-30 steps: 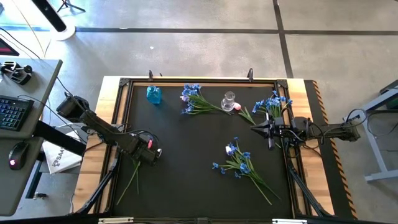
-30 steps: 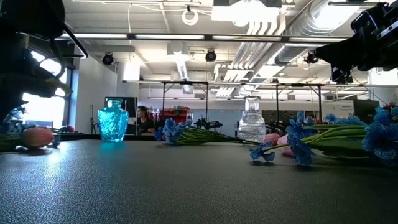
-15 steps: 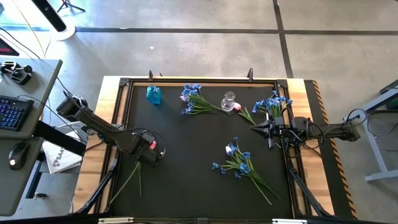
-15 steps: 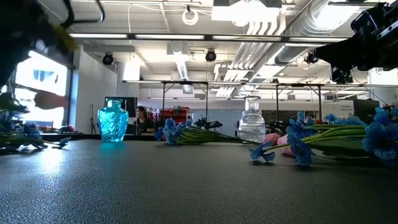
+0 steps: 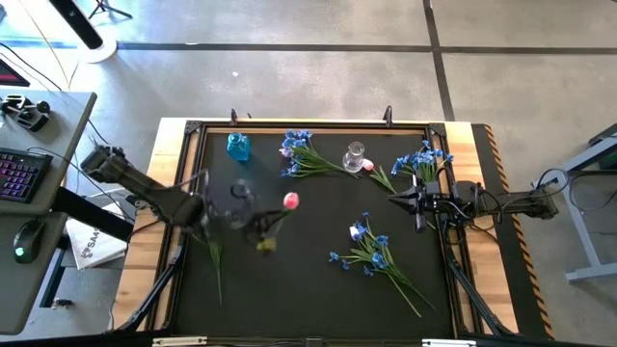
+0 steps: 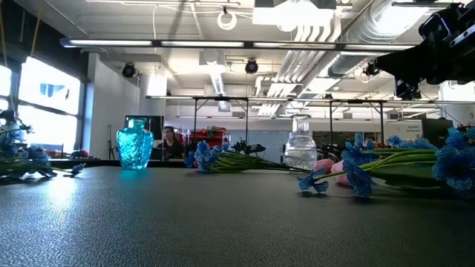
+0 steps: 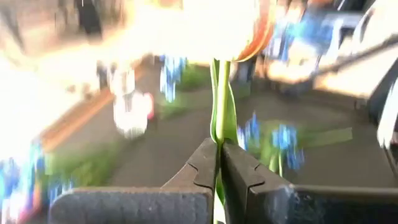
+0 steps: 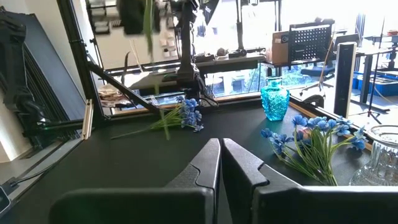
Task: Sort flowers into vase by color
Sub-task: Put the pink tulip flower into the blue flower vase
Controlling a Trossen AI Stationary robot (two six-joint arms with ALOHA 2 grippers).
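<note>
Two vases: we see a blue vase (image 5: pixel 237 146) at the upper left of the mat in the high view and a clear vase (image 5: pixel 355 155) right of it, near the upper middle; both stand upright in the low view.
Left gripper (image 7: pixel 219 163): clenched on the green stem of a pink-orange tulip (image 5: pixel 290 200) — in the left wrist view the stem rises from between the closed fingers.
Tulip's place: left of centre in the high view, its head below and between the two vases, and the arm around it is blurred.
Right gripper (image 8: pixel 221 163): fingers pressed together with nothing between them, at the right side of the mat in the high view, the arm reaching in from the right edge.
Blue bunches: one bunch of blue flowers (image 5: pixel 301 154) lies between the two vases along the upper edge; a second blue bunch (image 5: pixel 421 160) lies at the upper right just above the right gripper; a third blue bunch (image 5: pixel 371 253) lies right of centre, stems pointing to the lower right.
Second tulip (image 5: pixel 367 166): a pink head just beside the clear vase — we cannot tell whether it touches.
Fourth blue bunch: a bunch of blue flowers lies at the lower left of the mat.
Table (image 5: pixel 169 159): wooden rim around a black mat.
</note>
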